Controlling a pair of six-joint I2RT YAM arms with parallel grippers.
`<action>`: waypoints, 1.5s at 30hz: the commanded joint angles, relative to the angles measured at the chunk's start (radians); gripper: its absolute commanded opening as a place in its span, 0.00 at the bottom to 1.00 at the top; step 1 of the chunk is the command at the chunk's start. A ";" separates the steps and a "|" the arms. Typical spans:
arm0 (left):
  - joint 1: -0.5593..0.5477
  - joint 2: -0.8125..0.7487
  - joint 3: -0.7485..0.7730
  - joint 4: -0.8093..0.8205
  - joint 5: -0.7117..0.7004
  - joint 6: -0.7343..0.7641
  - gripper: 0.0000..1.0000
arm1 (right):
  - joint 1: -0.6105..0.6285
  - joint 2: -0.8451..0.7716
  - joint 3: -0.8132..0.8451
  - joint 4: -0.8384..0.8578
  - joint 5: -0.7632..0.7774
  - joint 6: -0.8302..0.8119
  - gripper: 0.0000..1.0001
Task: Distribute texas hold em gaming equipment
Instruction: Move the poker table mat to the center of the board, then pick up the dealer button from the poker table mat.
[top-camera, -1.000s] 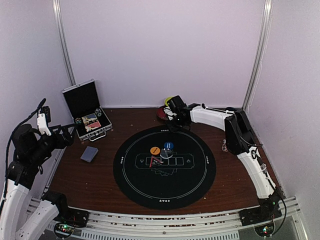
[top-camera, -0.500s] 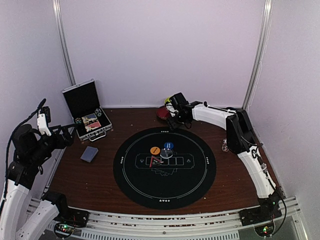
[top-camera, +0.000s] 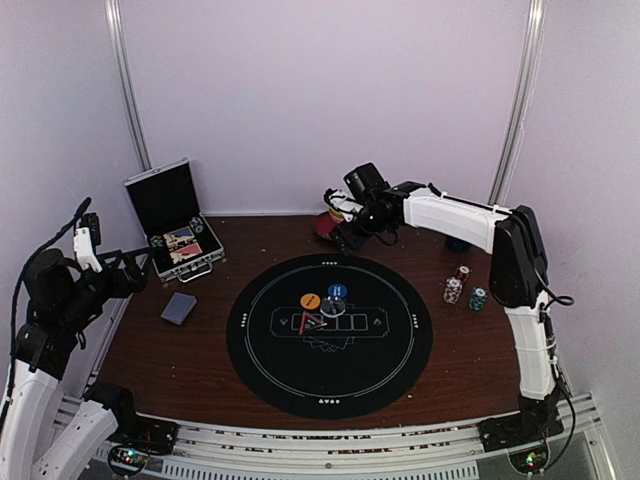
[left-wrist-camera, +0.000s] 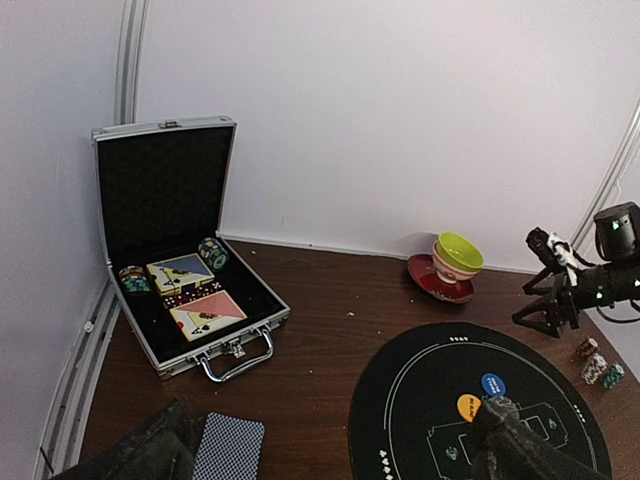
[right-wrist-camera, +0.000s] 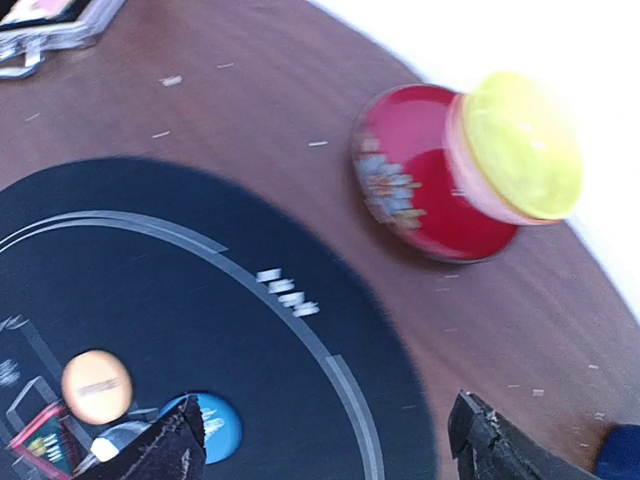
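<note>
Now right end effector lifted, spread; chip stacks exposed.

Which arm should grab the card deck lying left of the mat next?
Left. The left gripper, open, hangs close to the deck on its side; the right gripper is at the far edge of the mat, by the bowl.
</note>
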 joint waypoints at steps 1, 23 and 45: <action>0.010 -0.015 -0.006 0.053 0.001 0.005 0.98 | 0.023 -0.020 -0.084 -0.043 -0.147 -0.013 0.85; 0.010 -0.010 -0.005 0.054 0.006 0.005 0.98 | 0.124 0.100 -0.096 -0.202 -0.186 -0.009 1.00; 0.009 -0.009 -0.006 0.053 0.004 0.005 0.98 | 0.148 0.095 -0.119 -0.219 -0.208 0.007 0.82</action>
